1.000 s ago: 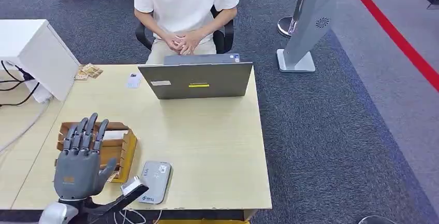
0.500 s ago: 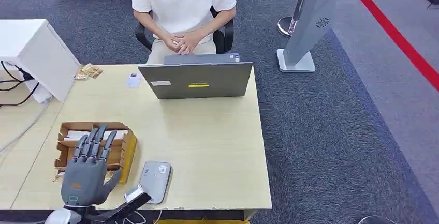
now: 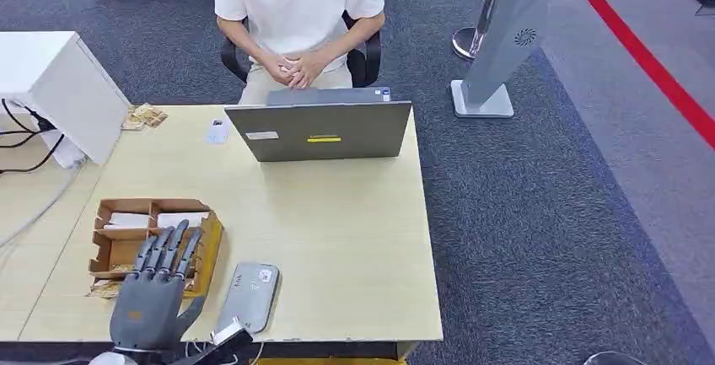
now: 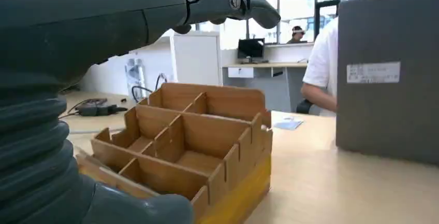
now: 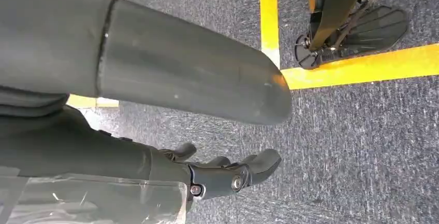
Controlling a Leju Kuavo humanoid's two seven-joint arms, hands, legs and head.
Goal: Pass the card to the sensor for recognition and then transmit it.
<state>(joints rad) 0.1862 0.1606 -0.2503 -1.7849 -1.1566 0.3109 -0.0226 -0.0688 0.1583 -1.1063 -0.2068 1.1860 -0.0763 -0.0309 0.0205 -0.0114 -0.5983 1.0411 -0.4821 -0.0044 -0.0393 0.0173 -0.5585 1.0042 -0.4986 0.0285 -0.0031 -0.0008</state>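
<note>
Left hand (image 3: 152,297) lower and nearer, fingers spread, over cardboard tray (image 3: 118,234).

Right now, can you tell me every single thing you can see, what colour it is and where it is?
Table: one, pale wood, in front of the robot.
Laptop: one, grey, far edge of the table, lid up.
Divided box: one, brown cardboard, near left part of the table, white cards in its far compartments.
Sensor: one, grey, near edge, beside the box.
Small card: one, pale, left of the laptop.
White cabinet: one, far left.
Grey stand: one, on the carpet, right.
Person: one, white shirt, seated behind the laptop.
Left hand: grey, fingers spread, over the box's near end.
Right hand: dark, hanging above the carpet.
</note>
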